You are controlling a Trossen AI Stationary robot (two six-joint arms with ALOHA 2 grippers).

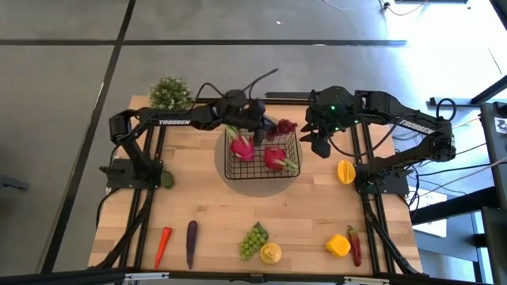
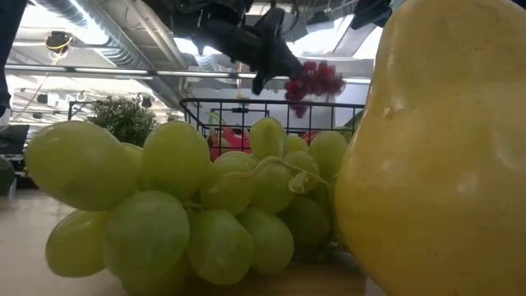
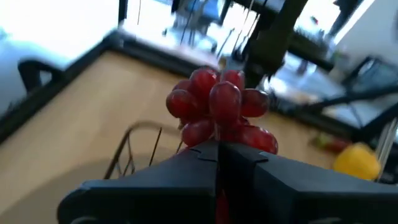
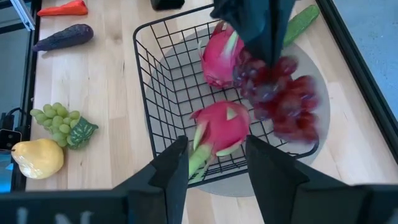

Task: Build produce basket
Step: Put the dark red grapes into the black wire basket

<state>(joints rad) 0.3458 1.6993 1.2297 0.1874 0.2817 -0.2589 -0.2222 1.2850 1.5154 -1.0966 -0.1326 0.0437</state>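
Note:
The black wire basket [image 1: 238,168] [image 4: 163,81] stands mid-table with two pink dragon fruits [image 1: 242,146] [image 4: 221,124] lying on its mesh floor. A green cucumber [image 4: 301,22] lies at its far left side. My left gripper [image 1: 265,120] [image 3: 217,149] [image 2: 267,76] is shut on a bunch of purple-red grapes [image 1: 283,127] [image 3: 217,109] above the basket's far right part. My right gripper [image 1: 321,144] [image 4: 217,155] hovers open just right of the basket, touching nothing. My left gripper pinches the purple-red grape bunch at the end nearest the fingers [image 3: 214,138], between the two shut fingers. It comes slanting down from the table's left. The bunch [image 2: 312,82] is lifted clear, above the basket's rim, and juts out past the fingertips.
Along the near edge lie a carrot [image 1: 162,245], eggplant [image 1: 191,241], green grapes [image 1: 253,240], a yellow fruit [image 1: 271,253], yellow pepper [image 1: 338,245] and red chili [image 1: 354,247]. Another yellow piece [image 1: 345,172] lies right of the basket. A potted plant [image 1: 169,93] stands far left.

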